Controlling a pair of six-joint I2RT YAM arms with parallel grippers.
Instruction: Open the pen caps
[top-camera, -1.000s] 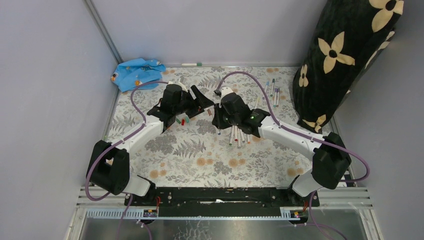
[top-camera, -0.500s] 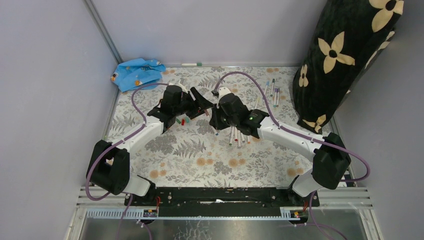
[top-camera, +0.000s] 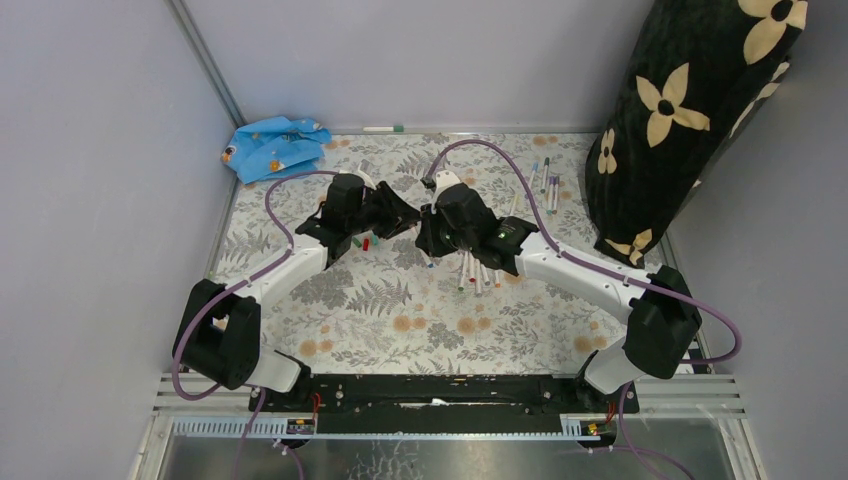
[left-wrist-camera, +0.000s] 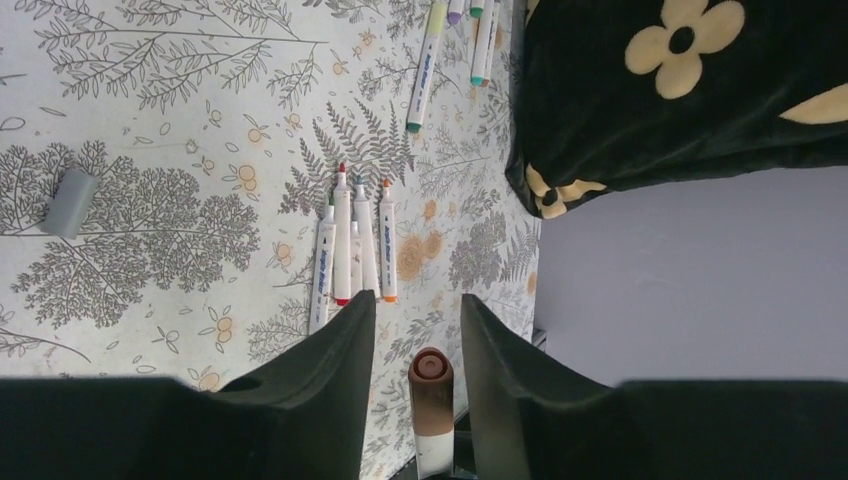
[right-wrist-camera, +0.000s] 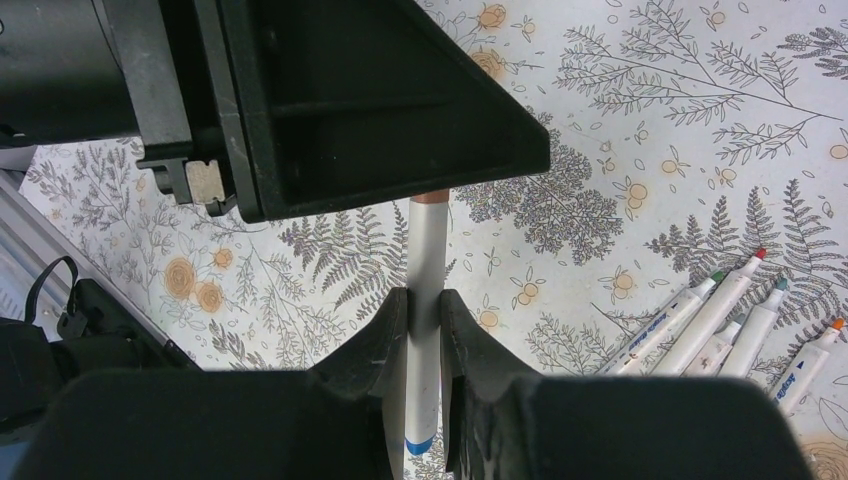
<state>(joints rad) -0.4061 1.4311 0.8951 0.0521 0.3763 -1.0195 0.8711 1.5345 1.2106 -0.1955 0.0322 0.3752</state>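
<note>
Where the two arms meet over the middle of the leaf-patterned table (top-camera: 400, 320), the right gripper (right-wrist-camera: 424, 300) is clamped on the white barrel of a pen (right-wrist-camera: 428, 250), its fingers pressed against the barrel on both sides, holding it above the surface. The pen's brown cap (left-wrist-camera: 430, 378) points into the left gripper (left-wrist-camera: 418, 325), whose fingers (left-wrist-camera: 340, 350) stand apart on either side of the cap. A gap shows on each side, so these jaws are spread and grip nothing. Below, a group of uncapped pens (left-wrist-camera: 350, 250) lies side by side on the table, coloured tips showing; further pens (left-wrist-camera: 428, 60) lie near the black flowered cushion (left-wrist-camera: 660, 90). A loose grey cap (left-wrist-camera: 68, 200) lies well apart from the group, and red and green caps (top-camera: 364, 243) lie just beside the left arm in the overhead view.
</note>
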